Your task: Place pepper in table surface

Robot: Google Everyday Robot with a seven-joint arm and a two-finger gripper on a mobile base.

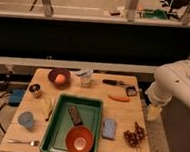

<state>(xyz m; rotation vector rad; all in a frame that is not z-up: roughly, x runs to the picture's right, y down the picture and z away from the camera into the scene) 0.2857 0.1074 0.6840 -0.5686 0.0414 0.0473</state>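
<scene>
The pepper [119, 98] is a small slender orange-red piece lying flat on the pale wood table surface [122, 115], right of centre and near the back. My white arm [175, 82] comes in from the right. My gripper [154, 112] hangs just off the table's right edge, to the right of the pepper and apart from it.
A green tray [58, 130] at the front middle holds a red-orange bowl [79, 140] and a dark bar [75, 115]. A dark bowl with a round orange fruit [59, 78], a clear cup [85, 77], a black utensil [115, 83], a blue sponge [109, 128], a dark cluster [134, 135] and a blue cup [26, 119] surround it.
</scene>
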